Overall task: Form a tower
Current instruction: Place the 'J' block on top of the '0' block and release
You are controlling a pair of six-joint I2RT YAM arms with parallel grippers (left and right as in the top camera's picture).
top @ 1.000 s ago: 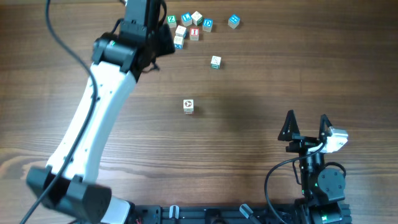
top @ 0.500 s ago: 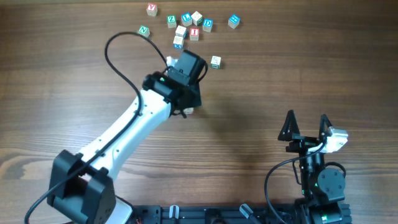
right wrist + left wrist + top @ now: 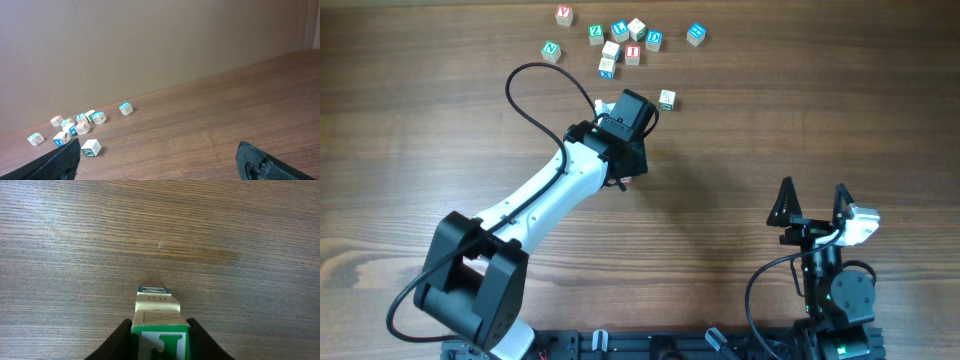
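The tower [image 3: 157,301] shows in the left wrist view as a narrow column of pale wooden cubes seen from above, standing on the table. Its top cube is the green J cube [image 3: 161,344]. My left gripper [image 3: 159,323] is shut on that cube, one black finger pressed to each side. In the overhead view the left gripper [image 3: 625,150] hangs over mid-table and hides the tower beneath it. My right gripper [image 3: 812,200] rests near the front right, open and holding nothing. Its fingertips [image 3: 60,160] stand far apart in the right wrist view.
Loose cubes lie at the far edge in a cluster [image 3: 620,40], with singles beside it [image 3: 696,33], [image 3: 564,15], [image 3: 551,49]. One cube [image 3: 666,99] lies just beyond the left gripper. The left arm's black cable [image 3: 535,90] loops above the table.
The left arm swung back from the far cluster of cubes to mid-table. It now covers the spot where the middle cube stood. The right arm has not moved.
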